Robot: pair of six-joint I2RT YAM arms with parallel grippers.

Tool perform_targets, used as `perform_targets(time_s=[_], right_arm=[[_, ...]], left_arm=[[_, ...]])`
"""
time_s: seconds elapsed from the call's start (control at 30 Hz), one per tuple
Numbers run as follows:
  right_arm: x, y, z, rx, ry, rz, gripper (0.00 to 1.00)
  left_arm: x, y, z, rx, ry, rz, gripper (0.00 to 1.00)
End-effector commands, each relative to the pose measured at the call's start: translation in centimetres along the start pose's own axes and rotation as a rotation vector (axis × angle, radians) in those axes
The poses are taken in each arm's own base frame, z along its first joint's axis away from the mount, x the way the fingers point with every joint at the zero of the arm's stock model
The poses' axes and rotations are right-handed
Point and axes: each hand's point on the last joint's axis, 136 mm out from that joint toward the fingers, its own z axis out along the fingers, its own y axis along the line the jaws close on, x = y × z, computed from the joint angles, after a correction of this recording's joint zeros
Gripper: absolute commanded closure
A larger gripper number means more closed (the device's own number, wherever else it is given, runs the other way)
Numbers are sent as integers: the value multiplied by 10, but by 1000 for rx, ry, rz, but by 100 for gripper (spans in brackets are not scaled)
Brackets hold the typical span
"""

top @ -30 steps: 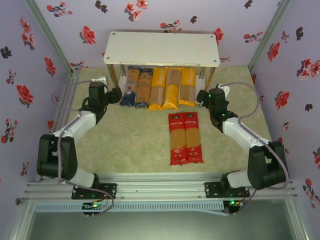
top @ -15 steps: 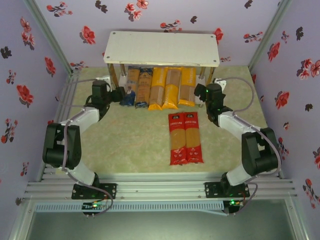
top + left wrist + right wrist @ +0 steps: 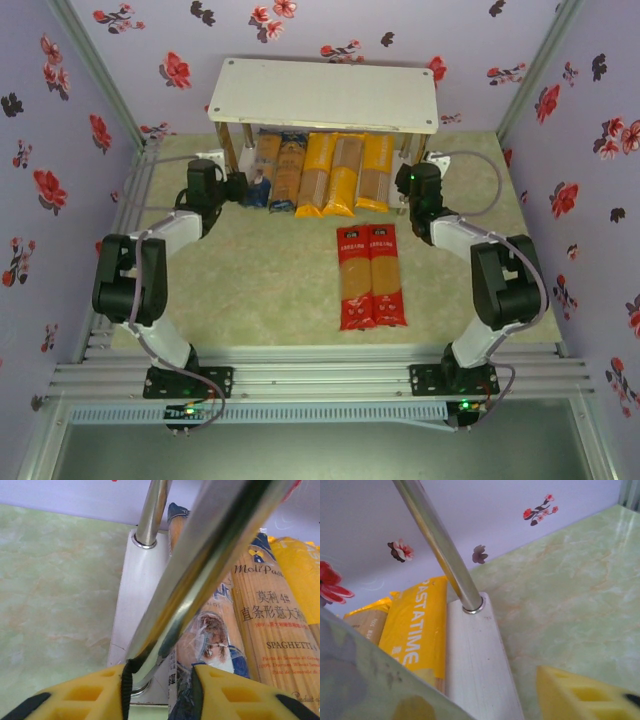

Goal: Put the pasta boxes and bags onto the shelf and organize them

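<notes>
While the green marbled bench (image 3: 260,280) spreads across the enclosure, the two-tier shelf (image 3: 325,95) stands at its far edge on thin metal legs. Five spaghetti packs lie side by side on its lower board (image 3: 135,605): two brown packs (image 3: 277,170) with dark-blue ends at the left, then three yellow-orange packs (image 3: 345,175), their near ends jutting out past the top board. Two red packs (image 3: 371,275) lie lengthwise on the bench, touching each other, well in front of the shelf and toward the right. The left pincer (image 3: 240,188) sits at the shelf's front-left leg (image 3: 210,565). In its wrist view the yellow fingers (image 3: 75,697) stand apart, released, with the foot of that leg and the blue end of the leftmost brown pack between them. The right pincer (image 3: 404,196) is close against the shelf's right end. Its wrist view shows the board's edge, the far-right leg (image 3: 440,550) and a yellow-orange pack printed PASTATIME. One yellow finger (image 3: 580,695) shows there, and that pincer is about half open.
</notes>
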Motion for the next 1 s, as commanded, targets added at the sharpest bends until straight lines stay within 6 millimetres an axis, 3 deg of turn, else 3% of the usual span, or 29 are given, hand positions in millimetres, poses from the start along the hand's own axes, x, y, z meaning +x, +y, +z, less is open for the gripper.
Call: perform_targets(time_s=[0.0,0.07,0.17,0.27,0.47,0.6,0.67,0.8,0.97], right_arm=[[-16,9,4,-36,-39,20,66],[-16,7,2,-34,-34,24,82],[-15,2,-1,-28,-28,24,94],[-16,-2,-6,-19,-24,15,100],[-18,-5,-13,-11,-21,-3,100],[-20,-5,-14,-11,-17,-8,100],[-21,-4,-15,-13,-15,-11,100],[-22,-4,-16,-13,-11,-11,100],[-23,-4,-17,-16,-9,-8,100]], left_arm=[[-9,-4,8,35,-21,30,71],[-7,-5,9,41,-19,38,82],[-6,-6,12,48,-17,44,100],[-6,-8,14,64,-23,41,100],[-7,-17,13,129,-74,31,100],[-9,-21,3,156,-135,42,53],[-12,-24,-4,178,-162,52,42],[-21,-27,-10,197,-202,67,38],[-40,-12,-11,165,-292,36,37]])
